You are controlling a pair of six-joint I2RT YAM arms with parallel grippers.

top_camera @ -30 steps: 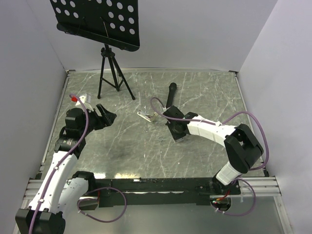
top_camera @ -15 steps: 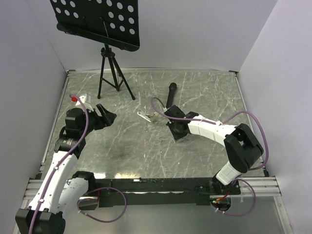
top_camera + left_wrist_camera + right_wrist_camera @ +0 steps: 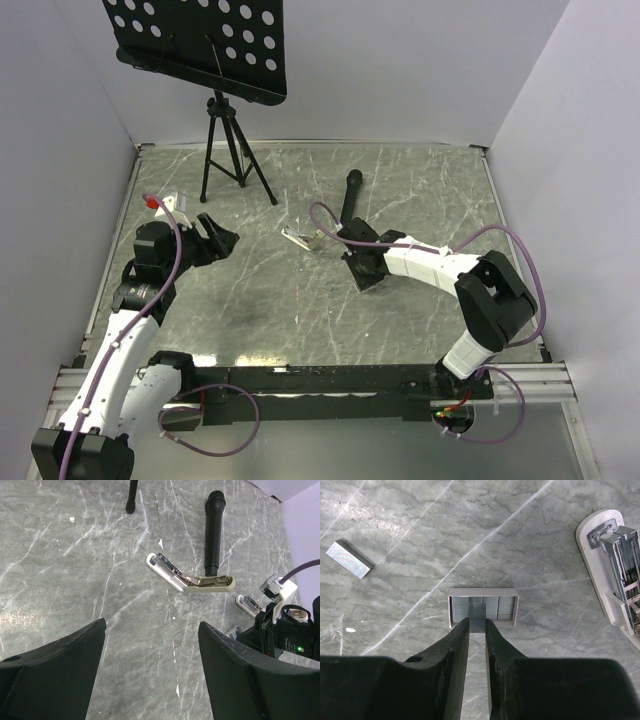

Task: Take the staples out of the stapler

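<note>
The white stapler (image 3: 190, 577) lies hinged open on the marble table, its metal staple channel showing; it also shows in the overhead view (image 3: 302, 238), and a second stapler shows at the right edge of the right wrist view (image 3: 615, 575). My right gripper (image 3: 477, 622) is shut on a strip of staples (image 3: 477, 614), held just over a small open box of staples (image 3: 482, 606) beside the stapler. In the overhead view the right gripper (image 3: 355, 262) sits just right of the stapler. Another loose strip of staples (image 3: 349, 559) lies on the table. My left gripper (image 3: 152, 625) is open and empty, well left of the stapler (image 3: 222, 238).
A black microphone (image 3: 349, 195) lies just beyond the stapler, also in the left wrist view (image 3: 214, 530). A music stand on a tripod (image 3: 230, 150) stands at the back left. White walls close the table on three sides.
The right gripper has shifted slightly toward the stapler with the staple strip still pinched. The left arm has not moved.
</note>
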